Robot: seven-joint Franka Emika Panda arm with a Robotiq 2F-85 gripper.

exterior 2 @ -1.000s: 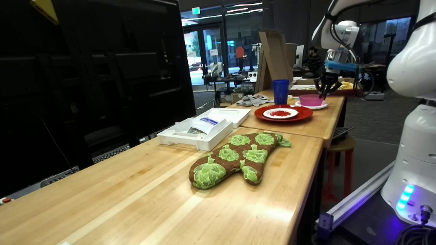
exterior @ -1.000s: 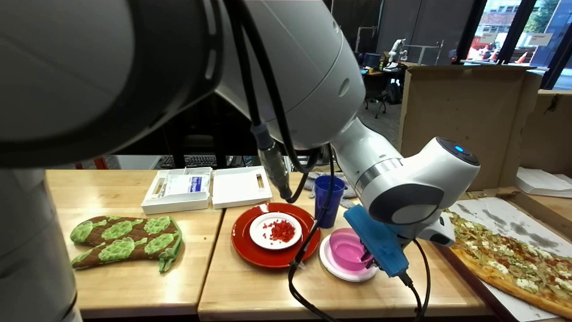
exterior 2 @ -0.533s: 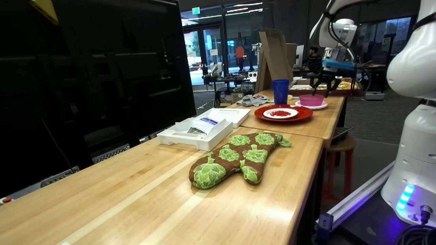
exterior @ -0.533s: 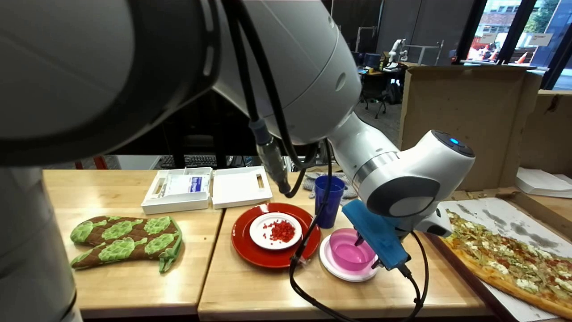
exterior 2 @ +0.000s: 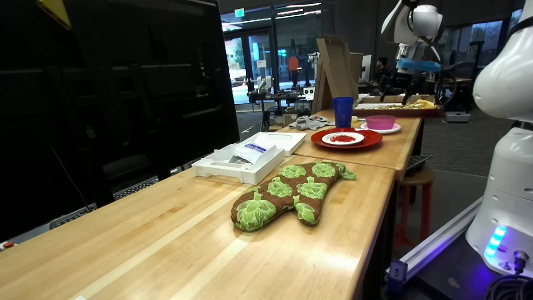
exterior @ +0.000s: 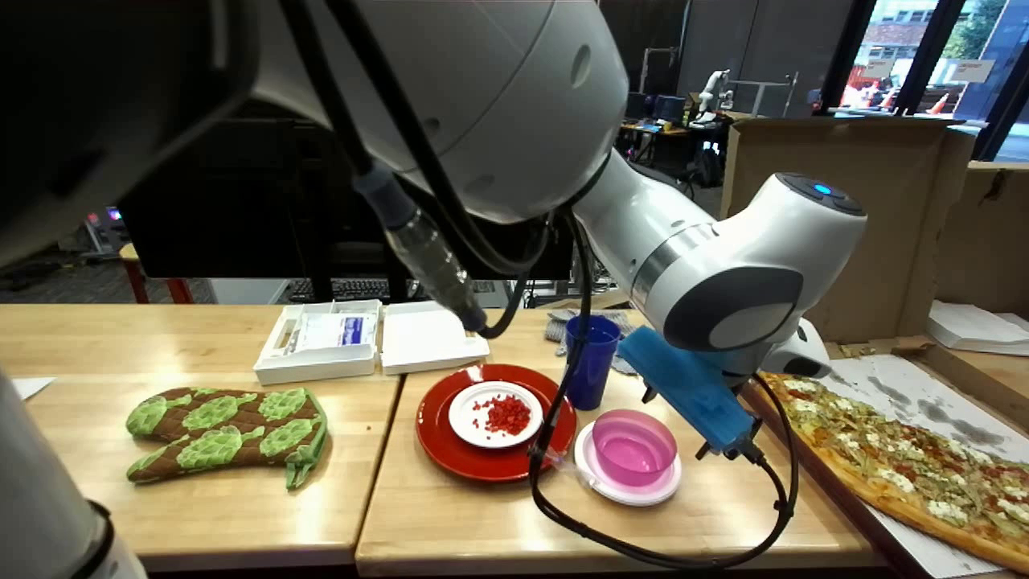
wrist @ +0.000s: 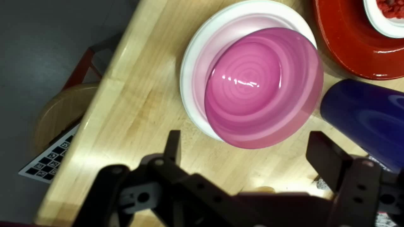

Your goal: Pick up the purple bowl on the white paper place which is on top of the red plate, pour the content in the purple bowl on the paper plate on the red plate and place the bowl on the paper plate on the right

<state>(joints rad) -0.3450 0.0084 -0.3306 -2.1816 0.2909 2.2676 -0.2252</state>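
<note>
Gripper [wrist: 245,142]: fingers spread wide, nothing held; in both exterior views it hangs above and to one side of the purple bowl [wrist: 252,85], not touching it. Bowl sits upright on the paper plate [wrist: 190,69]; no pieces show inside. Handling (judged): light, thin plastic, fairly stiff, smooth and perhaps slippery. Best hold: a gentle pinch on the rim, one finger inside, one outside; a hard squeeze might flex the wall.

Just beside the bowl, a blue cup [exterior: 595,366]. Near the bowl, on the side away from the pizza [exterior: 908,468], the red plate [exterior: 440,450] bears a white paper plate [exterior: 465,422] with the red pieces [exterior: 508,416] on it. Pour and placement look done; likely only retreat remains.

Hard to make out: the wrist view cuts off the red plate and the blue cup; in an exterior view the blue cover [exterior: 687,390] hides most of the fingers. One plate or a stack under the bowl: cannot tell.
</note>
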